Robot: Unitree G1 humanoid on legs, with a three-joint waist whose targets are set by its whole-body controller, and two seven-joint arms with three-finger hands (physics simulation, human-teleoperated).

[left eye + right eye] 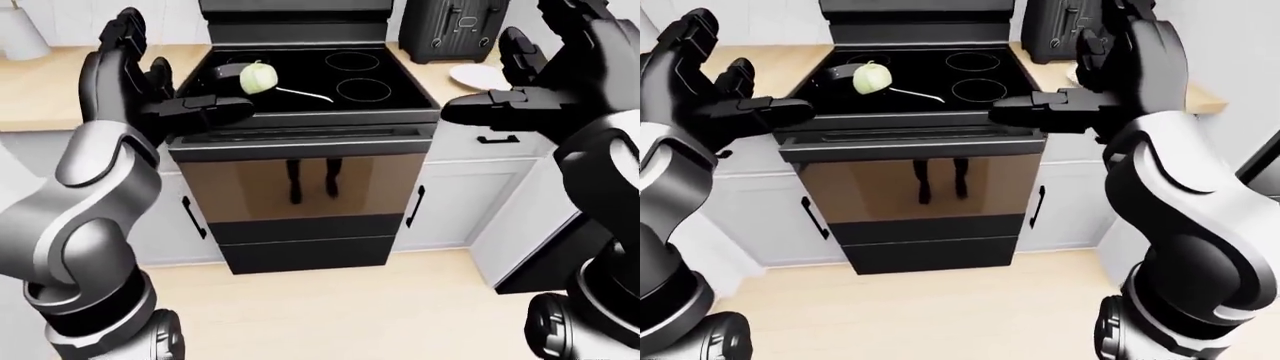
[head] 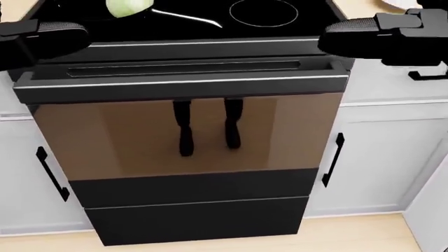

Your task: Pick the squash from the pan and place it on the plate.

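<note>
A pale green round squash (image 1: 259, 77) lies in a black pan (image 1: 222, 74) on the stove's left side, in the upper middle of the left-eye view. The pan's thin silver handle (image 1: 306, 94) points right. A white plate (image 1: 477, 74) sits on the wooden counter right of the stove, partly behind my right hand. My left hand (image 1: 168, 81) is open and empty, raised just left of the pan and nearer to me. My right hand (image 1: 512, 75) is open and empty, raised in front of the plate. Neither hand touches anything.
The black stove (image 1: 350, 82) has two bare burners on its right. Its glossy oven door (image 1: 300, 187) faces me, with white cabinets (image 1: 465, 195) either side. A dark toaster (image 1: 455, 30) stands on the counter above the plate. Light wood floor (image 1: 330, 315) lies below.
</note>
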